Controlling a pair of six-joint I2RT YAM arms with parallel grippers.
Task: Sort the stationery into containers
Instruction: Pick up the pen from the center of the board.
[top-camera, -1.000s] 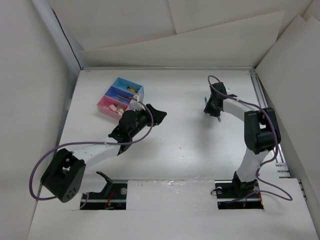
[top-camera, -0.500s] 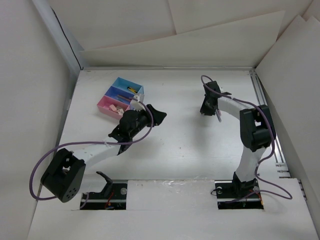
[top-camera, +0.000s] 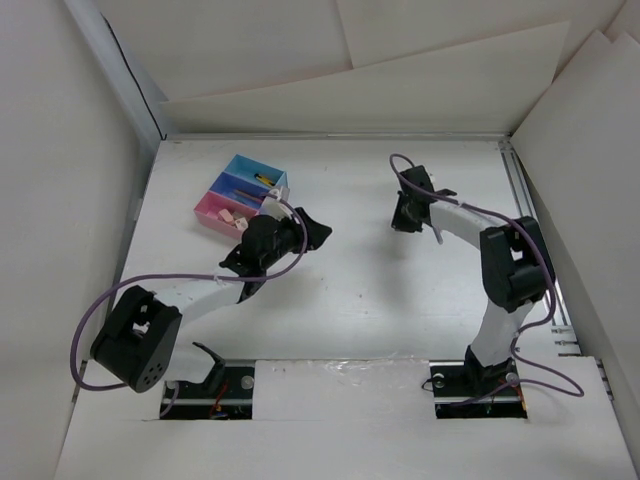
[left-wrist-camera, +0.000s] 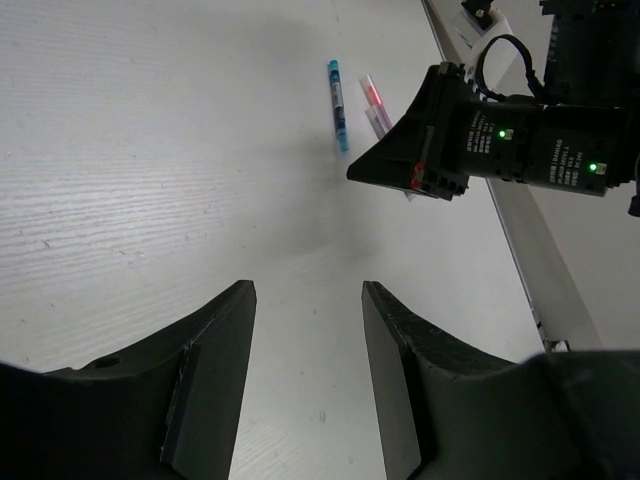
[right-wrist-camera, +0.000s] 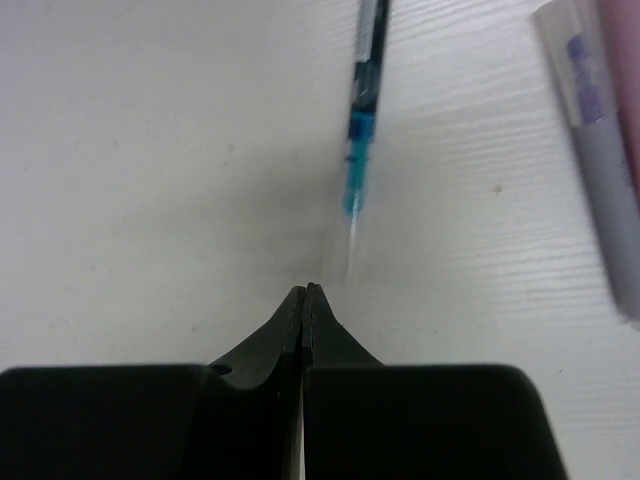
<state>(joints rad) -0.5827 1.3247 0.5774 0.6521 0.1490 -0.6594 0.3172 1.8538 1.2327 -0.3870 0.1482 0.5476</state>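
Three pens are left out on the worktop (top-camera: 400, 300). The blue pen (right-wrist-camera: 362, 110), the pink pen (left-wrist-camera: 373, 100) and a pale grey one lie side by side at the far right, well apart from the bins (top-camera: 240, 192) at the far left. Those already hold small pale and yellow pieces.

My right claw (right-wrist-camera: 305, 292) is down at the blue pen's near end, with its fingers pressed flat together. I see nothing between them. The pen's clear tip sits just ahead of the fingertips and a touch to the right, so I judge this grab came up empty.

The risk from here is that I lift away thinking I have the pen and carry nothing across. If I push forward with the claw pressed together, I could nudge the slim round barrel into the pink pen, or roll both towards the rail at the worktop's edge. I would need to spread the fingers again and line them up across the barrel, not at its very tip.

My left claw (left-wrist-camera: 308, 292) hangs spread and empty just beside the bins, pointing across at the right arm. If both arms head for the bins at once, they could meet there.

As for writing, the pale grey pen's barrel carries purplish print, too blurred to read. I see no brand anywhere.
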